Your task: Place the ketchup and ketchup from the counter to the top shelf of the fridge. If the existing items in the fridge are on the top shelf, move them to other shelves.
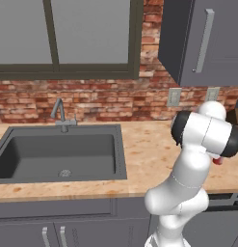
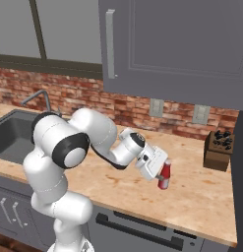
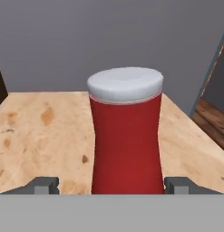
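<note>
Standing: red ketchup bottle (image 3: 126, 136) w/ white cap, upright on counter (image 3: 36, 131)
Gripper (image 2: 165, 178): low at bottle
Jaws: wide, one tip each side of bottle, not touching yet
Sink (image 1: 58, 154): far left
Dark block (image 2: 219, 150): back by wall

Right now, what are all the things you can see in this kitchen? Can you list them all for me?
Red ketchup bottle with white cap: one, upright on the counter, between the hand's fingertips.
Tan wood-grain counter: one, over grey cabinets.
Dark grey sink basin: one, set in the counter's left part.
Grey faucet: one, behind the sink.
Red brick wall: one, behind the counter.
Grey wall cabinet with long handle: one, above the counter.
Grey wall outlets: two, on the brick.
Brown knife block with dark handles: one, at the counter's far right.
White robot arm: one, reaching right.
Hand: one, wide around the bottle; grip uncertain.
</note>
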Robot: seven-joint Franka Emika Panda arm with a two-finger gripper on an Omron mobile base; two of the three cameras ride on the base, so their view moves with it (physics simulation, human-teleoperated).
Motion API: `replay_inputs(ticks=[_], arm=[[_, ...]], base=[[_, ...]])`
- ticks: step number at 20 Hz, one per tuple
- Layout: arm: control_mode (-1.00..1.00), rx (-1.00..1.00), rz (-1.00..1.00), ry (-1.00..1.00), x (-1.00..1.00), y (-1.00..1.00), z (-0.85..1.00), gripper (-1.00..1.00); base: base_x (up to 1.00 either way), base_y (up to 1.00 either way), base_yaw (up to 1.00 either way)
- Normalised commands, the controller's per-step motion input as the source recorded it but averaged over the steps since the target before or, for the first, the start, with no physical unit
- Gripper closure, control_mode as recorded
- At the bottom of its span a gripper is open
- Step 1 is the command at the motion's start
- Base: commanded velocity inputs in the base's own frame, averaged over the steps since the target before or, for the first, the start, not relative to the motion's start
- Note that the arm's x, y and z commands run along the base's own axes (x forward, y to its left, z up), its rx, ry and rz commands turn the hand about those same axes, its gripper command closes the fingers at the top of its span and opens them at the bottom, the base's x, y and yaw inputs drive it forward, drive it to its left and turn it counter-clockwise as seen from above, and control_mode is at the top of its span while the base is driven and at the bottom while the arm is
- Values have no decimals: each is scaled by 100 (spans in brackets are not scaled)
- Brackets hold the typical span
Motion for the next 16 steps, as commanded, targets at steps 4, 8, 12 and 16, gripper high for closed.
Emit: replay_inputs(ticks=[4, 8, 12, 16], arm=[[-100, 0, 0, 0, 0, 0, 0, 100], [-100, 1, 1, -4, -9, 0, 15, 100], [-100, 1, 0, -16, -29, 13, 74, 100], [-100, 0, 0, -17, -39, 45, 100, 100]], base=[[0, 0, 0], [0, 0, 0], [0, 0, 0], [0, 0, 0]])
